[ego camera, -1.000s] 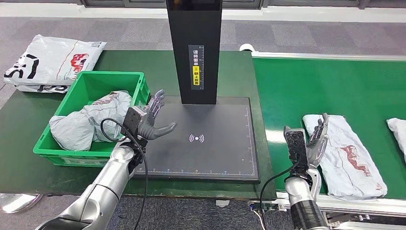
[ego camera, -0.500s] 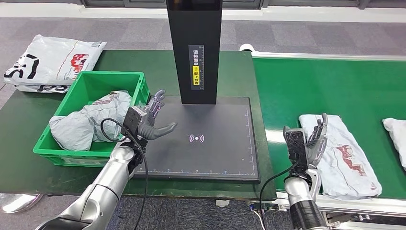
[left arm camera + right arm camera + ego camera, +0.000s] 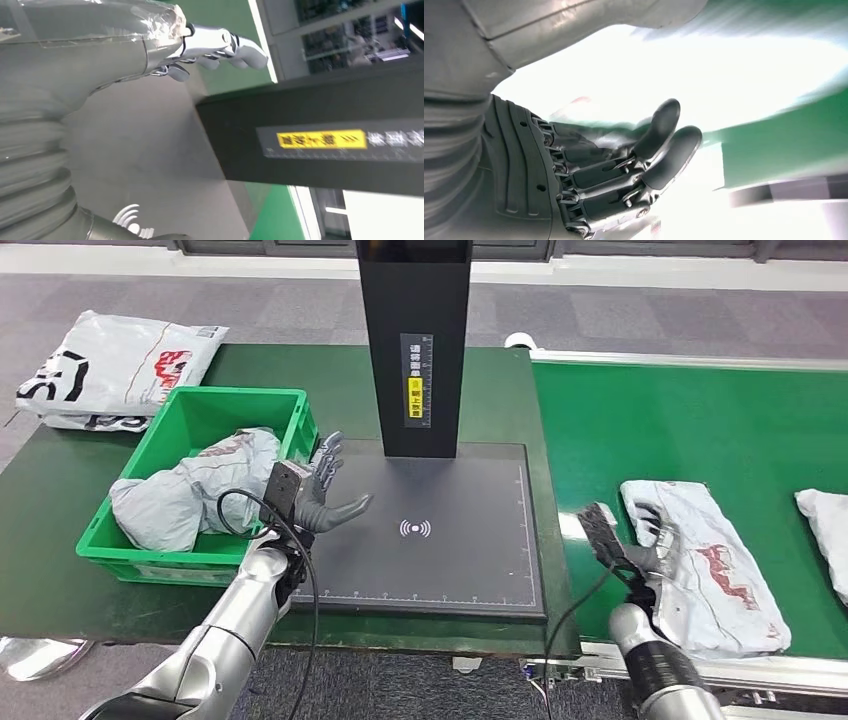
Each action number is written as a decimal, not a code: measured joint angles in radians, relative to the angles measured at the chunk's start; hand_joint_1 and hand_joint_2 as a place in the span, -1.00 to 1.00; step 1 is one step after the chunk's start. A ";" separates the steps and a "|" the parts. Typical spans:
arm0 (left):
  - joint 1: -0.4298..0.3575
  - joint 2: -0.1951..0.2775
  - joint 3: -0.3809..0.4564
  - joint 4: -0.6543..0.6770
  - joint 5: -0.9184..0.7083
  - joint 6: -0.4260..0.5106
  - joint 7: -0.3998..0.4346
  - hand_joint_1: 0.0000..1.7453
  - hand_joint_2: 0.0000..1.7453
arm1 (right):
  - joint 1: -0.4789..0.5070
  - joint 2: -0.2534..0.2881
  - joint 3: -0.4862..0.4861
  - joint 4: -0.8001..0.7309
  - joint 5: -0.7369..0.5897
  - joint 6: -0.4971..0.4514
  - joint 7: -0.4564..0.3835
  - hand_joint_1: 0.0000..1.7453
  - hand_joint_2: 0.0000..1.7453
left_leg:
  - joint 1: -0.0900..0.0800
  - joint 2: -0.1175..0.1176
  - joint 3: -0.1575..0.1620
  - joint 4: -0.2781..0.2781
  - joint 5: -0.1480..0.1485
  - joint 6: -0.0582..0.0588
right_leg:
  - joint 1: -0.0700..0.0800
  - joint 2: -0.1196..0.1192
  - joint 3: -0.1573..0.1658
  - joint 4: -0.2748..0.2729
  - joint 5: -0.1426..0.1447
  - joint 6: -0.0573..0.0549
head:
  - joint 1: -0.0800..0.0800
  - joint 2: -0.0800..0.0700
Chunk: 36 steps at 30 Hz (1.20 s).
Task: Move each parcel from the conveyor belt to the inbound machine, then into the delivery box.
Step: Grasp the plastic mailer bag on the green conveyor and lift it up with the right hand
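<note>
Parcel point(image 3: 706, 565) lies on conveyor belt point(image 3: 690, 430), near right robot hand point(image 3: 650, 550).

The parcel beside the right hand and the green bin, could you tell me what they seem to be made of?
The parcel looks like thin, soft grey plastic film: it lies crumpled and wrinkled, slightly glossy. The green bin looks like rigid moulded plastic with an even matt colour and slotted walls.

Wireless-signal symbol point(image 3: 414, 529) on scan pad point(image 3: 480, 570)
</note>
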<state>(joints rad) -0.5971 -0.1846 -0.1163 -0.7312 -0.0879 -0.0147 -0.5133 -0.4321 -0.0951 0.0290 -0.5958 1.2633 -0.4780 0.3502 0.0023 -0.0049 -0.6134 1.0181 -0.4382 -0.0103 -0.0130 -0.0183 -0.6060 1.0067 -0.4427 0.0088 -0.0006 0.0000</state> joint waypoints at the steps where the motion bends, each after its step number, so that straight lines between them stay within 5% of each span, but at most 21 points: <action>1: 0.001 -0.002 0.000 0.007 0.002 0.003 -0.002 -1.00 1.00 | -0.008 -0.015 0.000 0.034 0.092 -0.005 0.133 -1.00 1.00 | 0.000 -0.003 -0.001 0.000 0.000 0.000 | 0.000 -0.003 0.000 0.000 0.000 0.000 | 0.000 0.000; 4: 0.001 0.000 0.000 0.025 0.003 0.007 -0.004 -1.00 1.00 | -0.038 -0.043 0.000 0.126 0.173 -0.010 0.254 -1.00 1.00 | -0.001 0.001 0.000 0.000 0.000 -0.001 | -0.001 0.001 -0.001 0.000 0.001 -0.001 | -0.001 0.000; 33: 0.001 -0.008 0.000 0.066 0.005 0.008 -0.006 -1.00 1.00 | -0.079 -0.074 0.000 0.300 0.122 -0.010 0.229 -1.00 1.00 | -0.001 0.003 0.000 0.000 -0.001 -0.001 | -0.001 0.004 -0.002 0.000 0.001 -0.001 | -0.001 0.000; 34: 0.001 -0.008 0.000 0.066 0.005 0.008 -0.006 -1.00 1.00 | -0.079 -0.074 0.000 0.300 0.122 -0.010 0.229 -0.82 1.00 | -0.001 0.003 0.000 0.000 -0.001 -0.001 | -0.001 0.004 -0.002 0.000 0.001 -0.001 | -0.001 0.000; 36: 0.001 -0.008 0.000 0.066 0.005 0.008 -0.006 -1.00 1.00 | -0.079 -0.074 0.000 0.300 0.121 -0.009 0.228 0.18 1.00 | -0.001 0.003 0.000 0.000 -0.001 -0.001 | -0.001 0.004 -0.002 0.000 0.001 -0.001 | -0.001 0.000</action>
<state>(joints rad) -0.5961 -0.1926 -0.1163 -0.6650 -0.0832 -0.0065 -0.5196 -0.5115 -0.1694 0.0286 -0.2956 1.3847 -0.4867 0.5787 0.0014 -0.0017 -0.6131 1.0180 -0.4390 -0.0111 -0.0140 -0.0139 -0.6079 1.0068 -0.4414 0.0078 -0.0011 0.0000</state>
